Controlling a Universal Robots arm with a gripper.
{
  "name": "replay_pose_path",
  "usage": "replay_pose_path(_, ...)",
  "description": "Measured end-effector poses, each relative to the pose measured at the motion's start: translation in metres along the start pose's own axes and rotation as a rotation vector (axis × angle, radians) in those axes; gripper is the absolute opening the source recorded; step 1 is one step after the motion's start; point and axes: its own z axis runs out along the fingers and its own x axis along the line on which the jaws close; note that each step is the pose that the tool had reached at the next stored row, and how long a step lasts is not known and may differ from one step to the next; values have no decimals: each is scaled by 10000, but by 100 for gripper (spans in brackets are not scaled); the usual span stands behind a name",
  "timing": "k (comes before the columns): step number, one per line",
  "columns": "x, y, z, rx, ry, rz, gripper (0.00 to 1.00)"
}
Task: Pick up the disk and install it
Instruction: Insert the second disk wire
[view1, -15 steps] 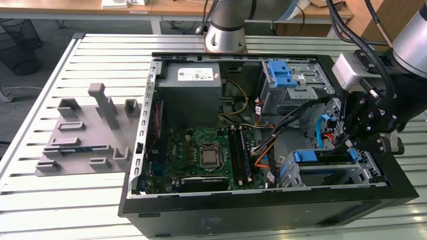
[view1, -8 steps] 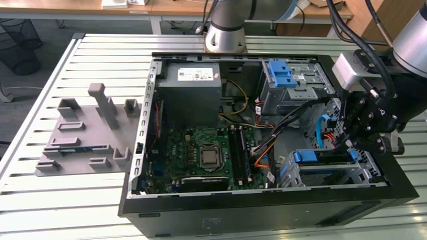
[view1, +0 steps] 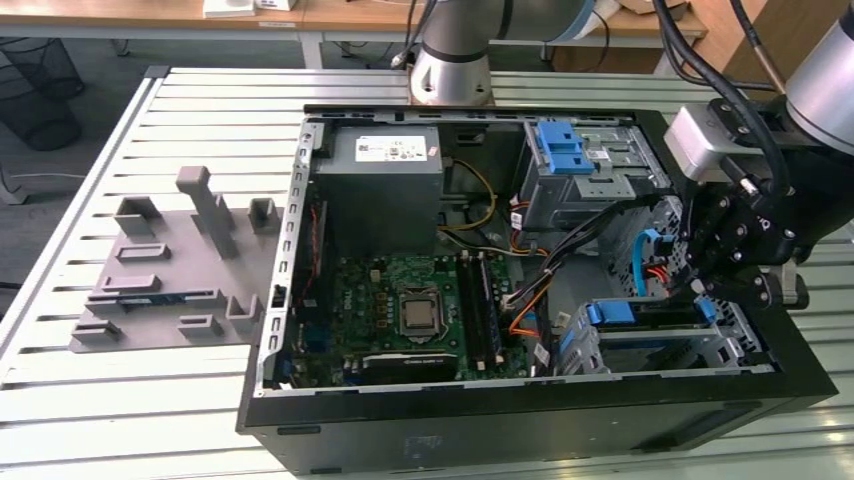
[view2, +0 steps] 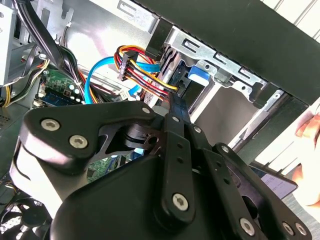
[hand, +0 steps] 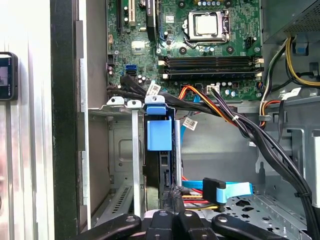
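While the black tool (hand: 172, 200), fingers clenched together, presses the blue-framed silver disk (hand: 159, 150) standing in the lower-centre metal drive bay (hand: 132, 150), loose orange and black cables (hand: 210, 107) nearby could snag.

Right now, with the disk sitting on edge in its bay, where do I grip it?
Pinch the disk across its thin exposed end nearest the gripper, coming straight along the slot from the cable side. The metal cage walls cover its flat faces, but that end looks reachable.
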Motion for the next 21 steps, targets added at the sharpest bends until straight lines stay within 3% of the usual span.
replay_pose_path(4, 0, 4, -1, 0, 1, -1, 11)
replay_pose_path(16, 10, 167, 4, 40, -2, 0, 11)
replay_pose_path(21, 20, 167, 4, 42, -2, 1, 11)
